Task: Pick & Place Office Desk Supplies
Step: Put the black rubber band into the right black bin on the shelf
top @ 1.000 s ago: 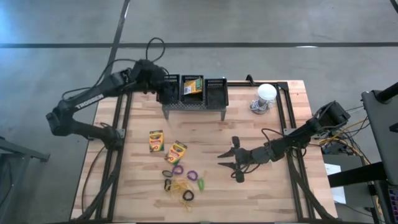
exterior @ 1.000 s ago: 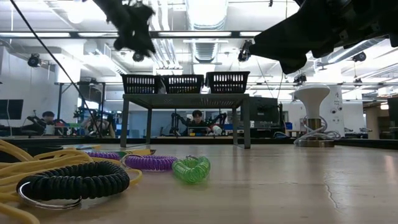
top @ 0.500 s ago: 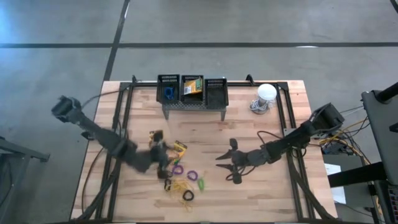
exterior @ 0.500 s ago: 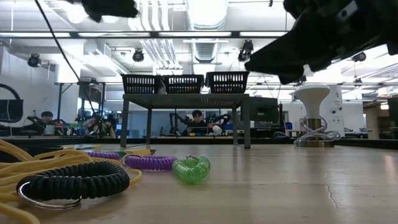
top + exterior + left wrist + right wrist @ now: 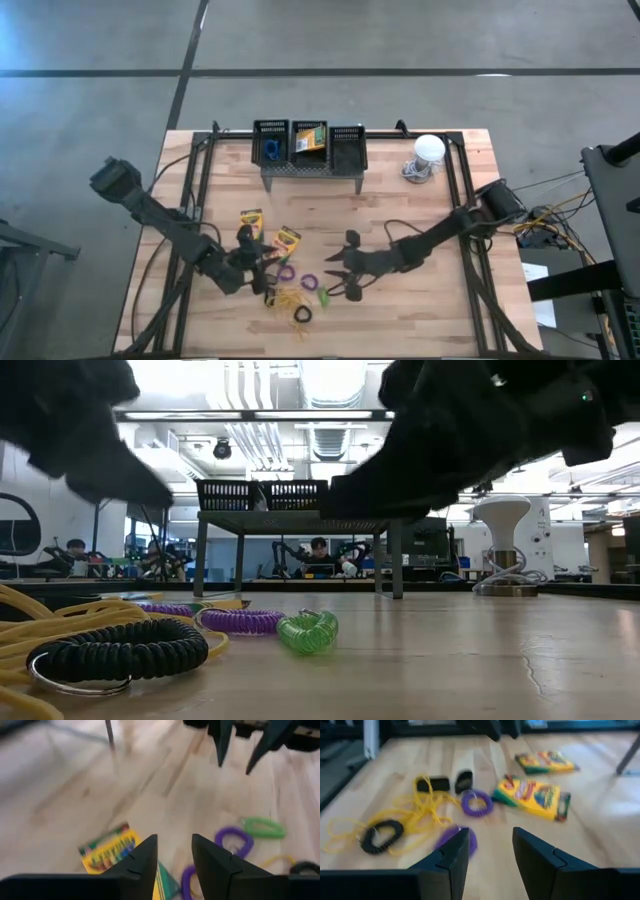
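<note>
My left gripper [image 5: 266, 270] [image 5: 175, 851] is open and hovers low between the two crayon boxes on the table [image 5: 250, 225] [image 5: 285, 240] and the loops. My right gripper [image 5: 334, 273] [image 5: 491, 845] is open just right of the green loop [image 5: 323, 296] [image 5: 308, 632]. Purple loops [image 5: 287, 272] [image 5: 476, 802], black loops [image 5: 301, 315] [image 5: 115, 650] and yellow bands [image 5: 288, 300] [image 5: 420, 810] lie flat on the wood. Three black mesh baskets [image 5: 308, 135] stand on the grey stand. The left one holds a blue loop [image 5: 272, 150], the middle one a crayon box [image 5: 310, 138].
The grey perforated stand [image 5: 310, 172] sits at the table's far middle, with the white dome [image 5: 428, 150] [image 5: 503, 520] to its right. The two grippers face each other closely over the loop pile. Bare wood lies right of the right gripper and near the stand.
My left gripper has left the left basket, where the blue loop now lies. It has swung fast toward the near edge and come down by the crayon boxes and loops. My right gripper has moved left toward the loops.
</note>
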{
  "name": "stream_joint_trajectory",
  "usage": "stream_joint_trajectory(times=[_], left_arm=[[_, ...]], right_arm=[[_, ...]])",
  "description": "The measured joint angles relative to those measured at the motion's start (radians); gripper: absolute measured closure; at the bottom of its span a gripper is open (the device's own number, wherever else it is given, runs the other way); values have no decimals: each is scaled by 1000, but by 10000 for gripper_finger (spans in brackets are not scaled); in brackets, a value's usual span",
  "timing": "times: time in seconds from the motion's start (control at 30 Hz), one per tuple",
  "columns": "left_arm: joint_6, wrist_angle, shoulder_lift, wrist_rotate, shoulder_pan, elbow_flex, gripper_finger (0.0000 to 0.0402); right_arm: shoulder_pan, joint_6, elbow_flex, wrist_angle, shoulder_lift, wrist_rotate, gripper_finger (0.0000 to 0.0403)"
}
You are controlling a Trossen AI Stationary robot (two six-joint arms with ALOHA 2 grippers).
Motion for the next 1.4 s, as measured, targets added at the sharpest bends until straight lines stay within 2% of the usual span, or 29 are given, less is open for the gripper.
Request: stream_joint_trajectory(times=[0.13,0.23,0.4,0.53,0.67,0.8,0.93,1.13,1.4], left_arm=[[-51,2,10,51,4,-37,282],[-60,4,18,57,5,-57,282],[-169,20,42,62,4,-88,282],[-280,-8,66,51,0,-118,282],[-409,-107,56,40,2,-128,282],[-473,-182,43,40,0,-128,282],[-485,-195,36,36,-3,-132,282],[-488,-186,36,36,-6,-139,282],[-488,-187,36,33,-5,-139,282]], right_arm=[[-16,48,99,-118,49,-77,238],[-22,63,211,-227,101,-146,223],[-30,42,445,-454,223,-223,199],[-48,-27,631,-563,317,-223,192],[-70,-72,786,-597,414,-219,195],[-86,-79,902,-614,498,-226,206],[-98,-109,981,-637,562,-223,219],[-106,-111,1018,-688,587,-222,258],[-111,-124,1008,-695,584,-219,375]])
